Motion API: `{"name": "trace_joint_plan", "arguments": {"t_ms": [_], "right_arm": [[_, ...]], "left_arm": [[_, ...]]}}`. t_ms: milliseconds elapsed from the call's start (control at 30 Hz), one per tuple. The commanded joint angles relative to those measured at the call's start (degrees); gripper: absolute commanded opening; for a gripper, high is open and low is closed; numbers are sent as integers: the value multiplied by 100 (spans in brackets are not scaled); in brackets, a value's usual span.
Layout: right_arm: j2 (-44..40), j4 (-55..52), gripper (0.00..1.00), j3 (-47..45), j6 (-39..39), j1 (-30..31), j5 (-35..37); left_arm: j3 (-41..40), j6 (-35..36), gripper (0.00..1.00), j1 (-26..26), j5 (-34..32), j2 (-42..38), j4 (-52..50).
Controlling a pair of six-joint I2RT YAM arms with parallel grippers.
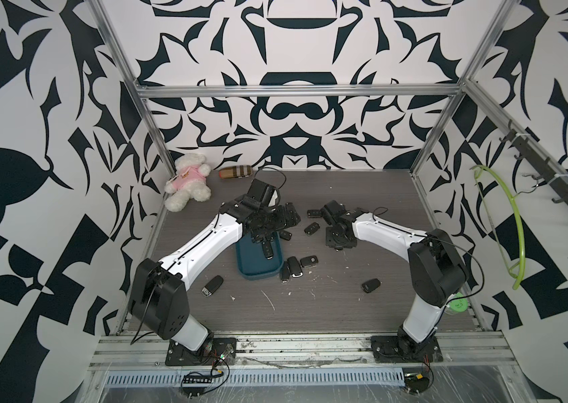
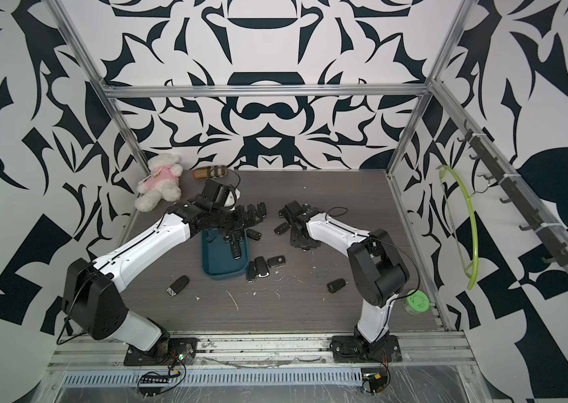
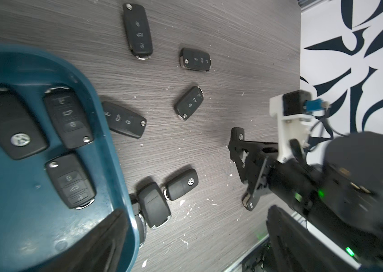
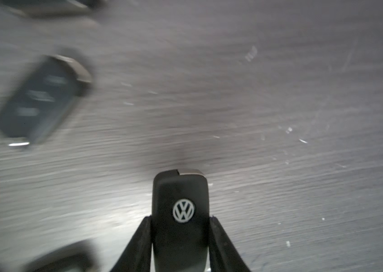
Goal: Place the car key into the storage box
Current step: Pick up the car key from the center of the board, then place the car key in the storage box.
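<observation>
Right fingers (image 4: 138,242) pinch the car key (image 4: 181,212) between them; left fingers (image 3: 101,245) gape beside the storage box (image 3: 115,150).

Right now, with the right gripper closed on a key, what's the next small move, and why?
Probably carry it toward the storage box, high enough to clear its low walls. The right gripper is shut on the car key, pinching both sides, and the box sits apart from it, toward the left arm.
</observation>
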Motion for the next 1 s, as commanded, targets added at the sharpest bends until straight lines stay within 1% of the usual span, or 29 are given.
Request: {"name": "trace_joint_plan", "arguments": {"t_ms": [0,233,400,600,667,700,967], "right_arm": [[64,-376,38,680,183,371,239],[688,-640,38,1944,246,1080,117],[1197,-649,38,2705,291,1461,-113],[1753,-567,38,3417,305,1773,-361],[1927,-502,39,3600,344,1881,-362],[2021,-467,38,3699,355,1940,-579],[2822,-300,38,4448,483,2278,-716]], "left_arm": [[-191,101,99,104,-342,-330,-158],[-779,-138,99,600,-775,-1055,-224],[-1244,-249,99,1047,-1084,-1881,-361],[-1559,-231,99,1577,-1139,-2489,-760],[-1624,-237,99,1676,-1136,-2633,-875],[-1650,-249,99,1704,-1150,-2691,-937],[-1736,-266,99,1744,-1278,-3096,-1275]]}}
